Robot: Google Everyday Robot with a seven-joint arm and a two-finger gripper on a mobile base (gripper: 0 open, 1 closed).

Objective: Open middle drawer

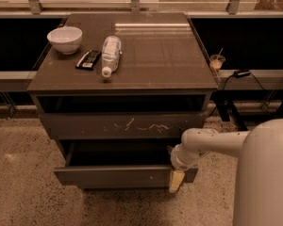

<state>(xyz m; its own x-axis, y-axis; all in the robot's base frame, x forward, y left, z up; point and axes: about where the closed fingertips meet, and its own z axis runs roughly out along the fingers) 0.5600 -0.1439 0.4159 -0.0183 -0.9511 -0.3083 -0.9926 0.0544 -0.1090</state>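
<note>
On my feed the gripper [176, 181] sits low at the right end of the middle drawer [113, 176], hanging over the top edge of its front w/ a pale tan tip showing on the outer face. Can't tell its state from here, so I won't call it wide, narrow or clamped. The white arm [212, 142] reaches in from the right, from the robot's big pale body [266, 173] at the frame's lower right, w/ the wrist just above the drawer's right corner. The middle drawer is the lower of the two fronts I see: plain, dark grey-brown, no handle, one tiny pale speck right of centre. It stands out fwd of the cabinet, dark interior showing behind the front, and sits a bit askew, left end lower in frame than the right. Directly above it is the scratched front [127, 125] w/ white marks across its mid section, and a dark gap between that and the cabinet top [155, 55]. On top, left side: a white bowl [64, 39] near the back left corner, a flat dark packet [88, 59] just right of and in front of it, and a clear bottle [111, 54] lying on its side beside the packet, cap toward me. Right of the cabinet, on a lower ledge, a small cup [217, 61] w/ a stick in it and a black cable [247, 74]. Speckled floor [19, 173] below.
</note>
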